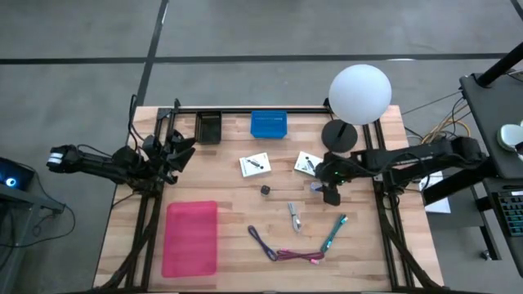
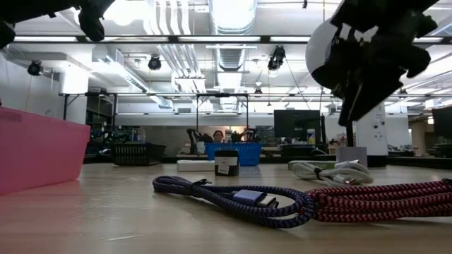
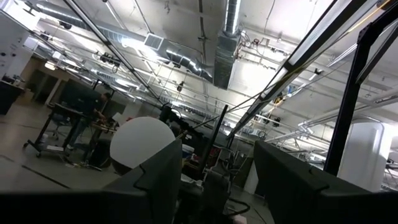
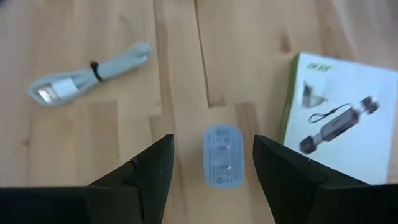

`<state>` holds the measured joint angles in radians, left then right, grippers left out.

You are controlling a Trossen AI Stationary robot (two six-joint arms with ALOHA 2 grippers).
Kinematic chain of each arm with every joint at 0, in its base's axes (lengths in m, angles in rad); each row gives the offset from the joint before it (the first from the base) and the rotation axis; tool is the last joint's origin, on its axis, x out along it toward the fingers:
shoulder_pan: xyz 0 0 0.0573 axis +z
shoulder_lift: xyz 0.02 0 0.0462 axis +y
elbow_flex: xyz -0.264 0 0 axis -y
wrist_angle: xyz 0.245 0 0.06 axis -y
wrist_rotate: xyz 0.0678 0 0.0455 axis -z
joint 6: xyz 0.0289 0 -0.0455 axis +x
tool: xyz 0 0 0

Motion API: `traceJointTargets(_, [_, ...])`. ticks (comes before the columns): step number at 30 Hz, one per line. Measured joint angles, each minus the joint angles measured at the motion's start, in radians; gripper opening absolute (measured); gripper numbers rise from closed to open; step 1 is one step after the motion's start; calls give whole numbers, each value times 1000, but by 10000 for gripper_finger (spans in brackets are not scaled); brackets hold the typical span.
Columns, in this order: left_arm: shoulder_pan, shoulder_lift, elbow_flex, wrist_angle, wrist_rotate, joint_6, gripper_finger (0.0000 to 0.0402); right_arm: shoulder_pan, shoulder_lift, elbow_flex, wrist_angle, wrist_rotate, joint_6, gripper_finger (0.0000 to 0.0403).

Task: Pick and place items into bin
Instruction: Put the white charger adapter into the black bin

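My right gripper (image 1: 330, 196) hangs open above the table's right half, tipped downward. A small lavender-grey piece (image 4: 221, 155) lies flat on the wood below the gap between its fingers, untouched. Beside it lie a white box (image 4: 342, 124) and a pale grey bundled cable (image 4: 90, 74). A second white box (image 1: 255, 163), a tiny dark cube (image 1: 265, 189), a teal cable (image 1: 335, 233) and a purple-pink cord (image 1: 286, 249) lie nearby. The pink bin (image 1: 192, 237) stands at the near left. My left gripper (image 1: 181, 151) waits open at the far left, pointing upward.
A white globe lamp (image 1: 359, 94) on a black base stands at the far right, close behind my right arm. A blue basket (image 1: 268, 124) and a black tray (image 1: 208, 126) sit along the far edge. Bare wood lies between the bin and the cord.
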<state>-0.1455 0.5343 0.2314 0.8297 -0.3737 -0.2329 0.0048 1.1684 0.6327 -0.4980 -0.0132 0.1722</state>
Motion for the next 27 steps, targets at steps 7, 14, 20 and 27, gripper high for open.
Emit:
traceJointTargets(7, [0, 0, 0, 0, 0, 0, 184, 0, 102, 0, 0, 5, 0, 206])
traceJointTargets(14, [0, 0, -2, 0, 0, 0, 184, 0, 181, 0, 0, 12, 2, 206])
traceJointTargets(20, [0, 0, -3, 0, 0, 1, 184, 0, 230, 0, 3, 12, 40, 206])
traceJointTargets(27, [0, 0, -7, 0, 0, 1, 184, 0, 243, -1, 7, 13, 60, 206])
